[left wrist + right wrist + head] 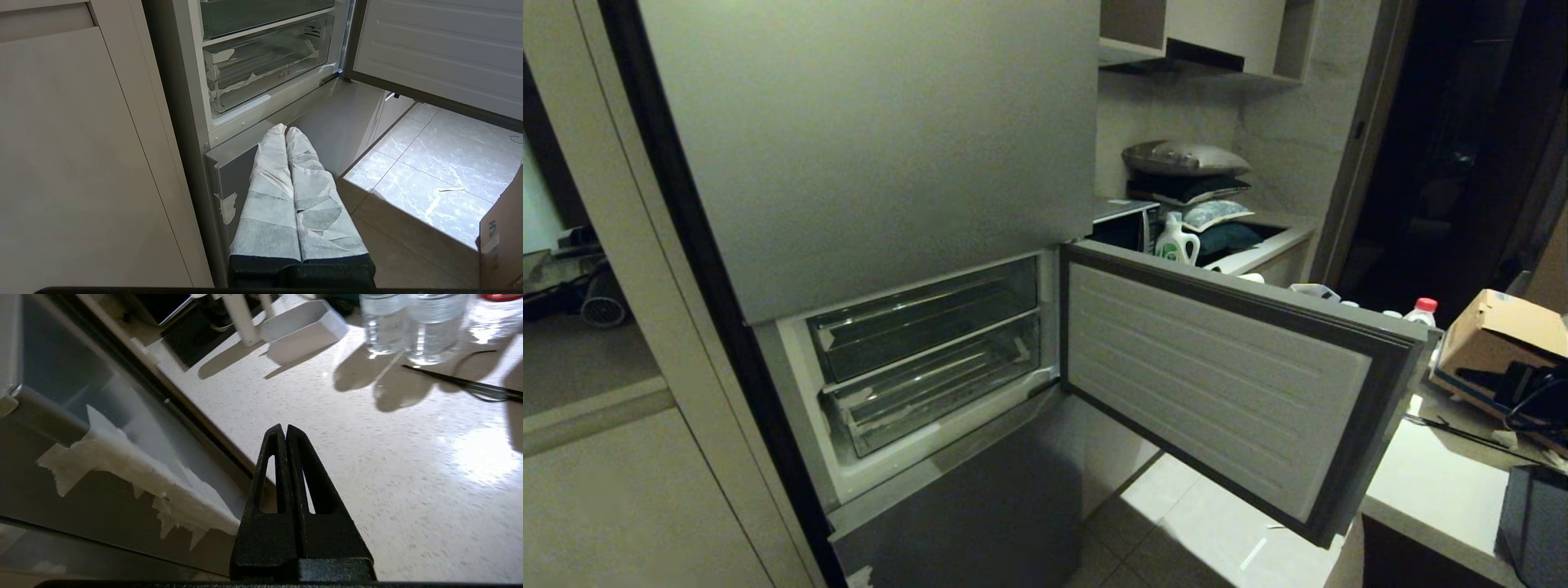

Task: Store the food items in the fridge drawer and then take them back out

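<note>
A dim kitchen: a tall grey fridge (866, 122) fills the middle of the head view, set against pale cabinet panels (613, 490) on its left, with light marbled floor tiles (445, 163) below. Its middle compartment door (1217, 376) hangs wide open to the right, ribbed white inner face showing, and reaches out to the edge of the pale speckled counter (367, 457) on the right. Inside the compartment sit two see-through bins, one above the other; the lower, deeper one is the fridge drawer (939, 384), pushed in, with torn white tape scraps (229, 87) on its front. No food shows in either bin or on the counter. On the counter stand clear water bottles (412, 322), a white scoop-shaped tray (302, 330), a thin black cable (461, 384) and a cardboard box (1499, 343). Further back are a green-and-white jug (1178, 241) and stacked cushions (1188, 175). The left gripper (285, 130), fingers wrapped in pale tape and pressed together, hangs low before the fridge's bottom door, holding nothing. The right gripper (284, 428), black fingers together and empty, hovers over the counter by the open door's edge.
</note>
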You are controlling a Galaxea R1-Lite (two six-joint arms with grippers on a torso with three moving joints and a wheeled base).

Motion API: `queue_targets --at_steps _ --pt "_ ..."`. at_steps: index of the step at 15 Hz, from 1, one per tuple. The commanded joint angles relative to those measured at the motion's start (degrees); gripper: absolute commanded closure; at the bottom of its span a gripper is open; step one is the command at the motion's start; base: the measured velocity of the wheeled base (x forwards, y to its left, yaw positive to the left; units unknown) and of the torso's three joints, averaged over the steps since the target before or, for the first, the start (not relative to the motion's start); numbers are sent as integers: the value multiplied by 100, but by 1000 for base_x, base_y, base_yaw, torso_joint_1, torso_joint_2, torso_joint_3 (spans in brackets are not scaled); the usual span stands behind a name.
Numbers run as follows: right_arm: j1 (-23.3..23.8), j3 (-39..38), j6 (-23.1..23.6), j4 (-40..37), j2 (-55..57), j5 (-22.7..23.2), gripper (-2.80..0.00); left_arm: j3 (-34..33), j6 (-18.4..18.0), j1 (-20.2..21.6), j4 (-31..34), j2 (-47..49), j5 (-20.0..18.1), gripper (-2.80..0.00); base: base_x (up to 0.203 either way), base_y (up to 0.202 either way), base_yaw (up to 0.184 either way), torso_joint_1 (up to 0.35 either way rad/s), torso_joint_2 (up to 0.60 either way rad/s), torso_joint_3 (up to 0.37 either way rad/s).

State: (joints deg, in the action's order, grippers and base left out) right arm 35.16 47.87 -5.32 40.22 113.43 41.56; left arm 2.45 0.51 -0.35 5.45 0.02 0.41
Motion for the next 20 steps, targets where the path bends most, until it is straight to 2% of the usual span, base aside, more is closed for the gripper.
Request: queue_targets --at_steps 1,6,10,17,20 --pt "-112 48 -4 21 100 150 0 1 2 0 9 6 2 0 0 0 0 0 0 0" --pt "-347 25 -108 2 140 164 0 -4 2 0 0 1 2 0 0 0 0 0 0 0" --pt "-490 -397 -101 -6 -300 316 0 1 2 0 0 2 2 0 0 0 0 0 0 0" --pt "-522 -1744 -50 -13 -1612 688 0 -6 2 0 4 6 2 0 0 0 0 0 0 0" --pt "-774 -2237 -48 -15 -2138 878 0 1 2 0 9 -1 2 0 0 0 0 0 0 0"
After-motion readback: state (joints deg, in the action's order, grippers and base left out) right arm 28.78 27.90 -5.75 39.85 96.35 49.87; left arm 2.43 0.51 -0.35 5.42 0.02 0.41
